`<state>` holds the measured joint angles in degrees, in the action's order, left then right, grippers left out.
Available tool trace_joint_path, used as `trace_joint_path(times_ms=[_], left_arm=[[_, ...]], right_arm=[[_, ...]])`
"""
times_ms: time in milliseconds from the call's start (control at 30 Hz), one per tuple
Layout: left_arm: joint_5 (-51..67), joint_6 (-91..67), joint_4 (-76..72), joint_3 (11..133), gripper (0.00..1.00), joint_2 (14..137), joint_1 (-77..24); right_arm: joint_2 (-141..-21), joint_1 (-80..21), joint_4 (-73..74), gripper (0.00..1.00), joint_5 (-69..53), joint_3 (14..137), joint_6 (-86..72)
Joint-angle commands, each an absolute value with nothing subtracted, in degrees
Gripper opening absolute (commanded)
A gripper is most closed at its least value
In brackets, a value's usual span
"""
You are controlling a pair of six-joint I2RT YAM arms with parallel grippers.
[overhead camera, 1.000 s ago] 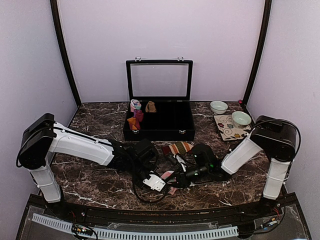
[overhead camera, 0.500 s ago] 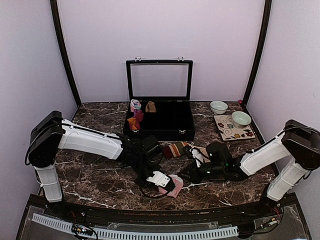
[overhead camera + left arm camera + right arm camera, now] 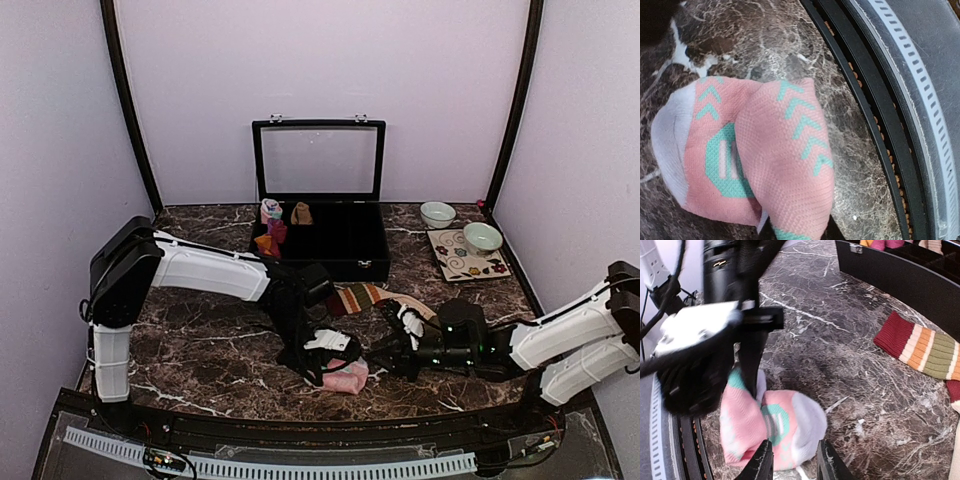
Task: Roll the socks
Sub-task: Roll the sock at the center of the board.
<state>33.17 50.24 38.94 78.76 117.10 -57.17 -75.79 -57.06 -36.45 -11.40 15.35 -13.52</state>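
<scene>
Pink patterned sock bundled at near edge of worktop. Left pincer clenched on outer fold, probably to stop roll unwinding. Right pincer released, jaws apart just beside bundle. Striped sock flat, unrolled, near black box.

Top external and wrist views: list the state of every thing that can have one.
pink sock: bunched into a roll, near the table's front edge.
striped sock: flat, unrolled.
black case: lid up.
left pincer: shut on the pink sock.
right pincer: open, at the pink sock.
</scene>
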Motion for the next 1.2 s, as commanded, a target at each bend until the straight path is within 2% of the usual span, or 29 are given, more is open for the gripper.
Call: trace_joint_path(times_ms=[0,133,300,333,367,400,633,900,1000,1067,1167], left_arm=[[26.4,42.6,50.8,76.6,0.0,122.3,-53.1],[21.5,42.2,50.2,73.3,0.0,120.9,-52.2],[23.9,41.9,51.3,76.6,0.0,123.6,-52.6],[24.5,42.1,51.8,77.6,0.0,124.3,-52.6],[25.2,42.6,52.4,78.4,0.0,125.1,-52.6],[25.6,43.4,53.3,79.2,0.0,125.9,-52.6],[28.9,49.0,62.6,85.4,0.0,133.1,-52.4],[30.5,49.7,65.4,87.6,0.0,136.1,-52.3],[29.8,48.9,66.1,89.1,0.0,137.3,-52.1],[28.5,47.2,65.1,89.1,0.0,137.3,-52.0],[27.8,46.4,64.4,88.7,0.0,137.3,-51.9]], right_arm=[[-74.1,-60.8,-32.7,0.31,-8.0,16.1,-7.9],[-75.1,-66.3,-26.7,0.31,-6.2,20.4,-1.7],[-78.1,-75.3,-19.7,0.33,2.2,26.2,5.2],[-78.5,-77.1,-18.7,0.4,4.2,27.0,6.5],[-79.0,-78.5,-17.6,0.87,5.6,28.1,7.8],[-79.7,-80.1,-16.3,0.98,7.0,29.4,9.2],[-85.0,-82.6,-12.2,0.99,12.5,36.0,17.1],[-90.5,-81.7,-14.7,0.99,21.0,38.8,16.7],[-93.7,-81.5,-9.0,1.0,37.0,43.1,12.9],[-92.3,-81.0,-10.3,1.0,46.7,42.8,13.2],[-87.3,-80.6,-11.9,1.0,46.8,39.4,11.9]])
